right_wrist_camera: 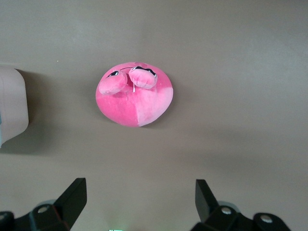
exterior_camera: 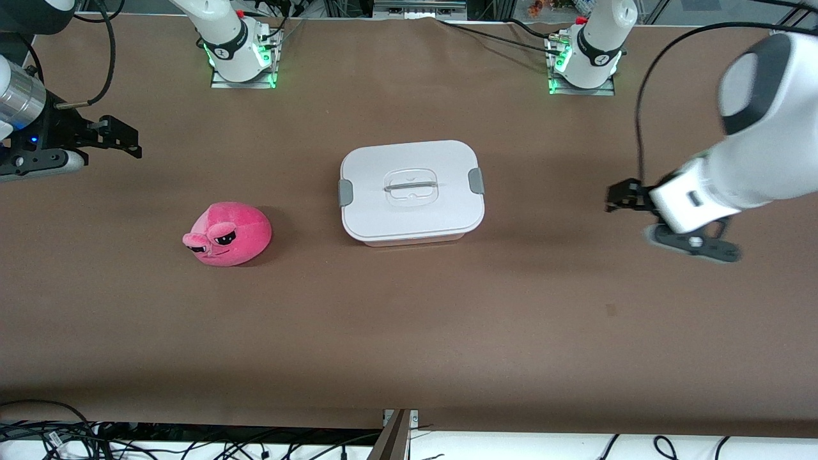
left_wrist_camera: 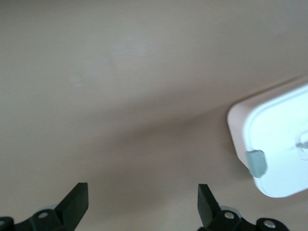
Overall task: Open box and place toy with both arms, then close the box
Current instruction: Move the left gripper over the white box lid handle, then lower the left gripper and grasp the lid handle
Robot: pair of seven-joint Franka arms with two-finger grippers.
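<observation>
The box (exterior_camera: 412,191) stands in the middle of the table with its white lid on and a grey clip (exterior_camera: 475,181) at each end. It also shows in the left wrist view (left_wrist_camera: 274,139) and as a corner in the right wrist view (right_wrist_camera: 12,106). The pink plush toy (exterior_camera: 229,234) lies on the table beside the box, toward the right arm's end and slightly nearer the front camera; it also shows in the right wrist view (right_wrist_camera: 134,95). My left gripper (exterior_camera: 618,197) (left_wrist_camera: 142,199) is open and empty over bare table at the left arm's end. My right gripper (exterior_camera: 121,137) (right_wrist_camera: 138,197) is open and empty over bare table at the right arm's end.
The brown table (exterior_camera: 409,332) carries only the box and the toy. The two arm bases (exterior_camera: 239,54) (exterior_camera: 585,61) stand at the edge farthest from the front camera. Cables lie along the edge nearest it (exterior_camera: 64,434).
</observation>
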